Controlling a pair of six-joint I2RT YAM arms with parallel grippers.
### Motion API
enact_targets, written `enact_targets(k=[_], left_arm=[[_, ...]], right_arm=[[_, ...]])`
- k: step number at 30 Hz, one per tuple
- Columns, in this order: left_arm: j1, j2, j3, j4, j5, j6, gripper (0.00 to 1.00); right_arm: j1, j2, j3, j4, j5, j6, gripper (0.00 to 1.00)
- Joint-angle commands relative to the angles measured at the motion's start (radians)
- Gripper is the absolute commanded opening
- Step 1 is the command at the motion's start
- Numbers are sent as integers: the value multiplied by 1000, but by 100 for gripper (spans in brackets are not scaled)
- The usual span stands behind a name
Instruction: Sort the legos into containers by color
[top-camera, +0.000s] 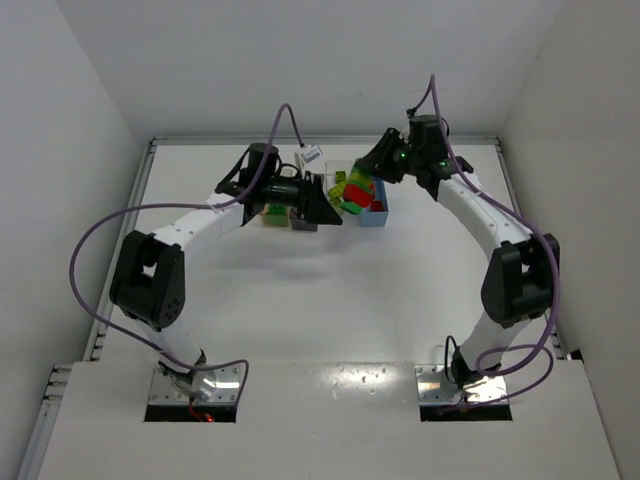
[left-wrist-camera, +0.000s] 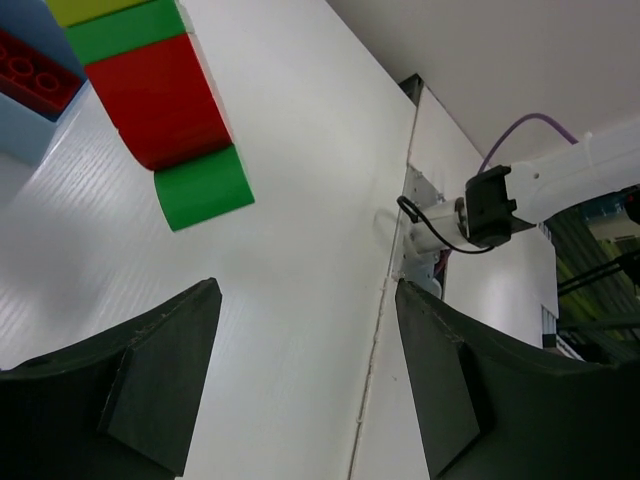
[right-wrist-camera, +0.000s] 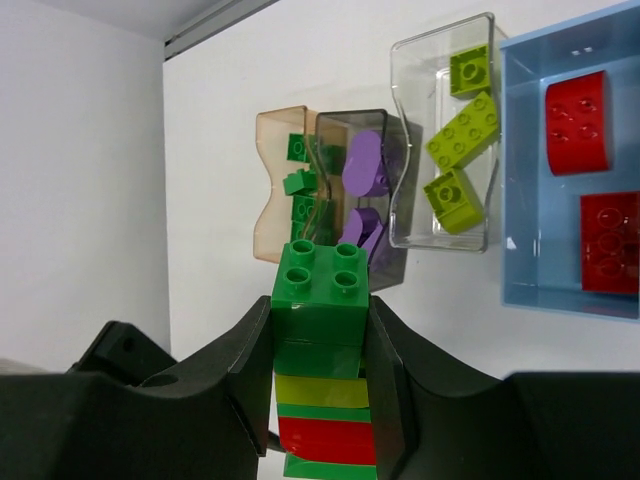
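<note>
My right gripper (right-wrist-camera: 320, 312) is shut on a stack of stuck-together legos (right-wrist-camera: 321, 290): dark green on top, then lime, green and red layers. In the top view this stack (top-camera: 354, 190) hangs over the row of containers, below the right gripper (top-camera: 376, 166). The tan bin (right-wrist-camera: 272, 190) holds dark green bricks, the smoky grey bin (right-wrist-camera: 392, 200) purple ones, the clear bin (right-wrist-camera: 412, 150) lime ones, and the light blue bin (right-wrist-camera: 520, 200) red ones. My left gripper (left-wrist-camera: 305, 292) is open with nothing between its fingers, just left of the stack (left-wrist-camera: 165, 110); in the top view it (top-camera: 322, 206) hovers by the bins.
The four bins stand side by side at the back middle of the white table (top-camera: 330, 290). White walls close in the table on three sides. The right arm's base (left-wrist-camera: 490, 205) shows in the left wrist view at the table's seam.
</note>
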Motion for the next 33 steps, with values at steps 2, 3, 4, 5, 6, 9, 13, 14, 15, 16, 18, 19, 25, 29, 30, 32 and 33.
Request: enact_targets(k=[2,3,4,5,6,9,13,14,15,16,18,19,25,29,30,32,33], left_arm=[[3,38,65,42,17,-9,77],[3,38,79,42,8,-9,77],[3,49,79,42,-4,-9,77],[3,49,91,29,-28,-9,77],[3,60,105,20,-44,3,77],[3,69,117,-46,-126,49,77],[3,69,130,-94,-236,78,77],[3,60,130,-105,-260,87,77],[3,60,130,-105,-260,87,77],[3,60,130,-105,-271,87,77],[3,60,130,-105,-271,87,77],[3,60,130,-105,-271,87,77],[3,69,139,-94,-245,78,70],[3,69,130,-42,-181,51,63],[3,69,121,-33,-171,35,62],[3,69,111,-17,-158,20,57],[3,69,111,-17,-158,20,55]], right_arm=[[20,-30,26,68,-25,20,11],[20,-41,26,68,-25,20,11],[31,-41,17,68,-25,20,11],[31,-41,17,68,-16,20,11],[40,-41,17,68,-16,20,11],[51,-50,17,68,-2,9,11],[60,-50,28,48,35,-11,11],[69,-50,28,48,35,-11,11],[69,-50,28,37,45,-11,11],[69,-50,28,37,46,-11,11],[79,-50,28,37,46,-11,11],[79,-50,37,37,46,-11,11],[89,-41,46,46,46,-11,11],[98,-20,55,46,46,-11,11],[99,-19,55,55,46,-2,11],[99,-19,55,55,46,-2,11],[99,-10,55,55,46,-2,11]])
